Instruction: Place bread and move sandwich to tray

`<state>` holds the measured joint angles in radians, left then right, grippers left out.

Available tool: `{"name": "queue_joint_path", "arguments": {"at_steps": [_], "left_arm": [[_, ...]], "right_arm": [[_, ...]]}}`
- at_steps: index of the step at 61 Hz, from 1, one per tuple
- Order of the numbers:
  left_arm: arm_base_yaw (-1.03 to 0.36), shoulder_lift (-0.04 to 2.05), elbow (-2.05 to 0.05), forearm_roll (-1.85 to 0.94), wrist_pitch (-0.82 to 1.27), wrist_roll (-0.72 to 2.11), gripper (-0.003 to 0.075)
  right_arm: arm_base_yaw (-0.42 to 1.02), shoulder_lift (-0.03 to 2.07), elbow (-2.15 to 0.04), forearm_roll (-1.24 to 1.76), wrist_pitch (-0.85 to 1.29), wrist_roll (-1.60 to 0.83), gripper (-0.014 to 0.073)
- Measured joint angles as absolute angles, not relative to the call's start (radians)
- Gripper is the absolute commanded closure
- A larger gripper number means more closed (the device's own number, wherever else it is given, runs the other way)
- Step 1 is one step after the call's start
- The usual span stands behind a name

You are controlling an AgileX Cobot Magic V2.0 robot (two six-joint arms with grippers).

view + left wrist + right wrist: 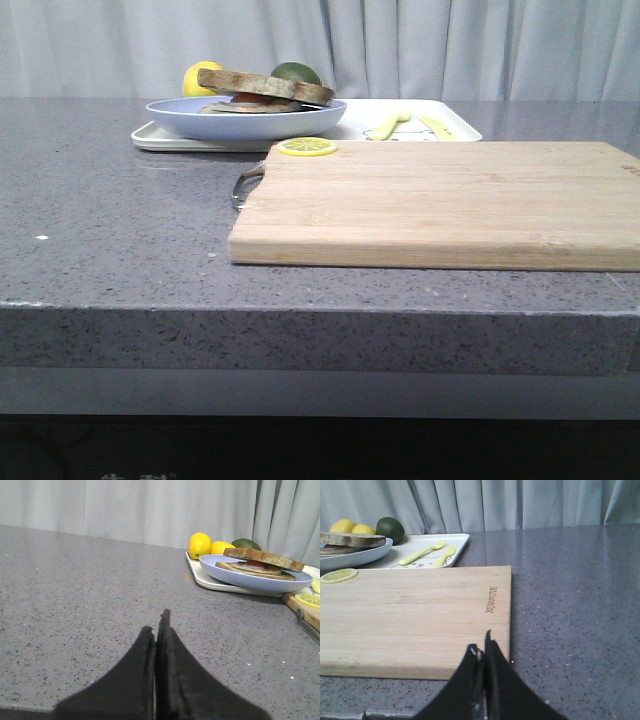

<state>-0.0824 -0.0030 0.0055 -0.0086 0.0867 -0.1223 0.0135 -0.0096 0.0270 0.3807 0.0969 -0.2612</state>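
Note:
The bread slice lies on top of the sandwich on the pale blue plate, which rests on the white tray at the back left. The left wrist view shows the bread, the lower slice of the sandwich, the plate and the tray. The right wrist view shows the bread, the plate and the tray. My left gripper is shut and empty over bare counter, well short of the plate. My right gripper is shut and empty at the cutting board's near corner. No gripper shows in the front view.
A light wooden cutting board with a metal handle lies in front of the tray; a lemon slice sits on its far left corner. Two lemons and a lime lie behind the plate. A yellow fork and spoon lie on the tray.

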Motion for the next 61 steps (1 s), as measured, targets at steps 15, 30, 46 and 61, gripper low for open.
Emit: {"name": "queue_joint_path", "arguments": {"at_steps": [15, 30, 46, 61], "left_arm": [[-0.082, -0.003, 0.006, -0.009, 0.087, -0.122, 0.0741], [-0.082, -0.003, 0.006, -0.009, 0.087, -0.122, 0.0741], [-0.082, -0.003, 0.006, -0.009, 0.087, -0.122, 0.0741], [-0.082, -0.003, 0.006, -0.009, 0.087, -0.122, 0.0741]], "right_arm": [[0.013, -0.01, 0.027, 0.38, 0.091, -0.261, 0.0665], [0.013, -0.01, 0.027, 0.381, 0.086, -0.261, 0.0665], [0.013, -0.01, 0.027, 0.096, 0.051, 0.013, 0.0665], [0.013, -0.01, 0.027, -0.032, 0.033, 0.13, 0.0665]]}}
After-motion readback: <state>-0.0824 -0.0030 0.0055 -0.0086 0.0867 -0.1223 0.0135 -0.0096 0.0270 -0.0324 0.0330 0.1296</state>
